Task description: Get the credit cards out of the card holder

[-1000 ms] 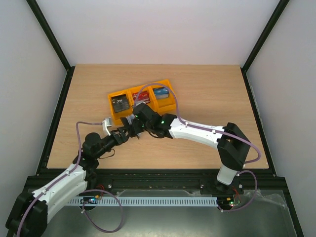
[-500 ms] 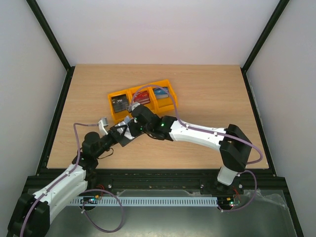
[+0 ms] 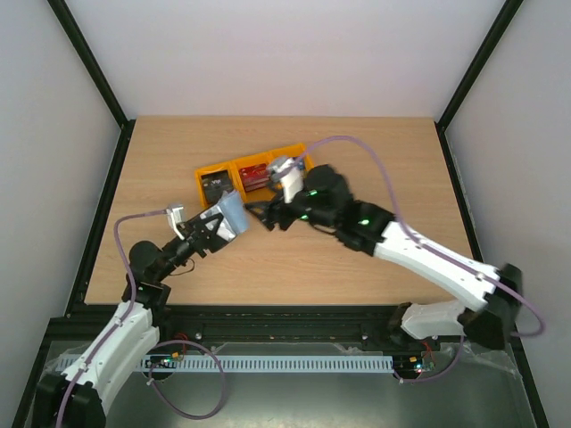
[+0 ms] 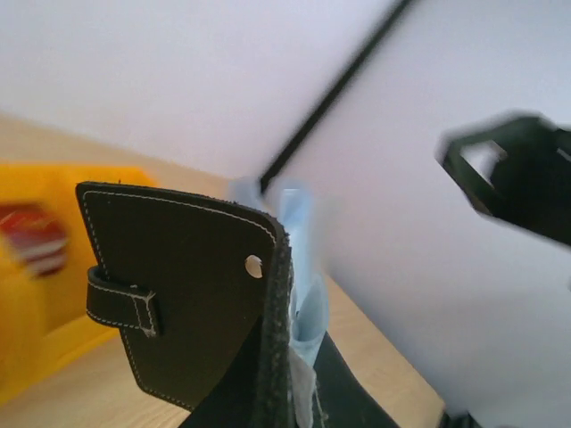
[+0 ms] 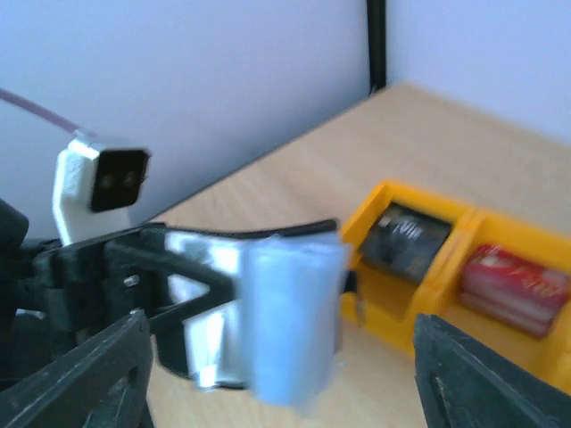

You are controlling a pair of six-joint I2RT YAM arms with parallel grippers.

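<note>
We see the left hand (image 3: 217, 229) clenched on the small black bifold card holder (image 3: 232, 212), raised over the desk (image 3: 375, 169). Only the left wrist view shows its strap (image 4: 125, 300). The right hand (image 3: 265, 217), earlier clamped, now stands released to the right.

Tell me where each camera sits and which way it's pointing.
Top external: above and behind the robot, looking down at the table; both arms show, left tool holding the card holder, right tool open beside it.
Left wrist: behind the left tool, facing the held card holder edge-on; right tool blurred at right.
Right wrist: behind the right tool, facing card holder and yellow bins; own fingers at bottom corners.
Shared: both wrist views show card holder and bins.
</note>
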